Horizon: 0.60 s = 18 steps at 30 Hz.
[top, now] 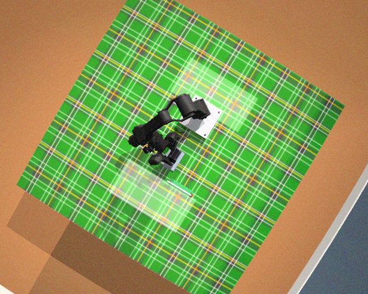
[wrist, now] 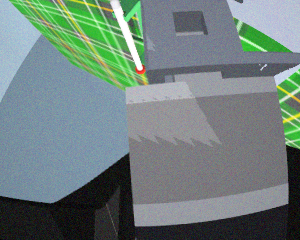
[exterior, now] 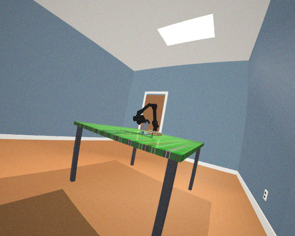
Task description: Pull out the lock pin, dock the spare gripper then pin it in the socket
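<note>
1. I see the big green checked tabletop (top: 241,177). It stands on dark legs in a room with blue walls and an orange floor.
2. My black arm (top: 165,118) starts at a white base plate (top: 209,121) near the middle of the tabletop. It bends over and reaches down.
3. My fingers (top: 165,155) are squeezed shut on the spare gripper (wrist: 204,147). It is a fat grey block, and it fills most of the wrist view.
4. From above, the spare gripper's pale grey end (top: 175,159) sticks out past my fingers, toward the lock pin.
5. In the wrist view, a darker grey piece with a square hole (wrist: 190,23) sits just past the spare gripper. I cannot tell if this is the socket or part of the spare gripper.
6. The lock pin (top: 180,188) lies flat on the tabletop. It is thin and white with a small red tip (wrist: 141,70). It is near the spare gripper but not touching it, and nothing holds it.
</note>
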Motion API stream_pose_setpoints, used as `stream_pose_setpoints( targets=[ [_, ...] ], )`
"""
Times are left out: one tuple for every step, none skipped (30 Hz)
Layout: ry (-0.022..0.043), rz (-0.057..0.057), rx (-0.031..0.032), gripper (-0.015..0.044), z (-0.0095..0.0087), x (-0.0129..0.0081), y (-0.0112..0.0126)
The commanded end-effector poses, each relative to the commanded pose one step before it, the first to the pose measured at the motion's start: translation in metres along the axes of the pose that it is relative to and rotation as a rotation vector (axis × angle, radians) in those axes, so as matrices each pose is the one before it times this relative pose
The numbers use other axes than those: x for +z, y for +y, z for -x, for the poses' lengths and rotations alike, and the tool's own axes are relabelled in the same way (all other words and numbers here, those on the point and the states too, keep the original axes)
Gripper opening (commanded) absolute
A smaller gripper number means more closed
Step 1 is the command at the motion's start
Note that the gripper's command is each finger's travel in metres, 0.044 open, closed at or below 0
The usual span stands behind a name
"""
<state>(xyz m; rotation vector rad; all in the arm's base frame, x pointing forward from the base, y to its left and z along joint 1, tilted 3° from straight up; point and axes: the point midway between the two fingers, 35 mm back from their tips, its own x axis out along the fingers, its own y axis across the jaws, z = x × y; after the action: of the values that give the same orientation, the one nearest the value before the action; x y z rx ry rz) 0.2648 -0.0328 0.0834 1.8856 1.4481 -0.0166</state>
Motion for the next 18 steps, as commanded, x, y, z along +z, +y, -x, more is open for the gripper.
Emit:
stream_pose_setpoints(
  targets=[
    [0.00471, -0.0017, 0.01068, 0.0, -0.00286, 0.0042, 0.00218],
    [-0.00003, 0.0001, 0.00003, 0.0, -0.00059, 0.00108, 0.00009],
    [-0.00003, 0.0001, 0.00004, 0.0, -0.00061, 0.00112, 0.00009],
    [-0.00002, 0.0001, 0.00003, 0.0, -0.00045, 0.00081, 0.00006],
    [-0.00001, 0.0001, 0.00002, 0.0, -0.00027, 0.00049, 0.00004],
    [0.0, 0.0, 0.00001, 0.0, -0.00009, 0.00016, 0.00001],
    [0.0, 0.0, 0.0, 0.0, 0.0, 0.0, 0.0],
    [0.0, 0.0, 0.0, 0.0, 0.0, 0.0, 0.0],
    [0.0002, -0.0053, -0.00883, 0.0, 0.00074, -0.00234, -0.00286],
    [0.0, 0.0, 0.0, 0.0, 0.0, 0.0, 0.0],
    [0.0, 0.0, 0.0, 0.0, 0.0, 0.0, 0.0],
    [0.0, 0.0, 0.0, 0.0, 0.0, 0.0, 0.0],
    [0.0, 0.0, 0.0, 0.0, 0.0, 0.0, 0.0],
    [0.0, 0.0, 0.0, 0.0, 0.0, 0.0, 0.0],
    [0.0, 0.0, 0.0, 0.0, 0.0, 0.0, 0.0],
    [0.0, 0.0, 0.0, 0.0, 0.0, 0.0, 0.0],
    [0.0, 0.0, 0.0, 0.0, 0.0, 0.0, 0.0],
    [0.0, 0.0, 0.0, 0.0, 0.0, 0.0, 0.0]
  ],
)
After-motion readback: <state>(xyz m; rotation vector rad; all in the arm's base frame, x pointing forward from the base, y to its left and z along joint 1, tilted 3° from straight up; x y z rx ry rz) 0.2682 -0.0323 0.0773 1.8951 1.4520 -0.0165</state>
